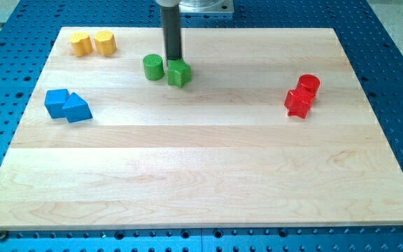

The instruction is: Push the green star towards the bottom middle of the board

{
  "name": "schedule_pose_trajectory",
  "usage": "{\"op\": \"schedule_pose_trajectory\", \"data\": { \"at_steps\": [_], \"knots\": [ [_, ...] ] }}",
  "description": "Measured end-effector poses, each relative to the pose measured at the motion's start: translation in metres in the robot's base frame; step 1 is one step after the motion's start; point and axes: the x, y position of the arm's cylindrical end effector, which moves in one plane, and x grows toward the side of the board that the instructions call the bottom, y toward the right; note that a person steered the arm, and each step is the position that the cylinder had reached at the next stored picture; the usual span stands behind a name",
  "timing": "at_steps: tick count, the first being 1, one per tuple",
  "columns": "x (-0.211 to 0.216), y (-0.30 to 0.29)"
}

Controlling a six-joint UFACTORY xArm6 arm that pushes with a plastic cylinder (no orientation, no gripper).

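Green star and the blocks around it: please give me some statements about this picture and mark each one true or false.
1. My tip is at the top edge of the green star. True.
2. The green cylinder lies to the right of the star. False: it lies to its left.
3. The two red blocks are at the view's left. False: they are at the right.
4. The two yellow blocks sit near the top left corner. True.
5. The two blue blocks touch each other. True.

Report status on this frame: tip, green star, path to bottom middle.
My tip at green star's top edge. Green cylinder just left of star. No block between star and bottom middle.
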Motion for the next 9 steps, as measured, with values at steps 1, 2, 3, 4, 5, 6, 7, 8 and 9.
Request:
{"op": "schedule_pose_trajectory", "data": {
  "at_steps": [1, 2, 3, 4, 5, 6, 7, 8, 9],
  "knots": [
    [0.018, 0.026],
    [0.043, 0.025],
    [0.032, 0.007],
    [0.012, -0.03],
    [0.041, -0.031],
    [0.076, -0.031],
    [0.128, -0.031],
    [0.181, -0.031],
    [0.193, -0.03]
  ]
}}
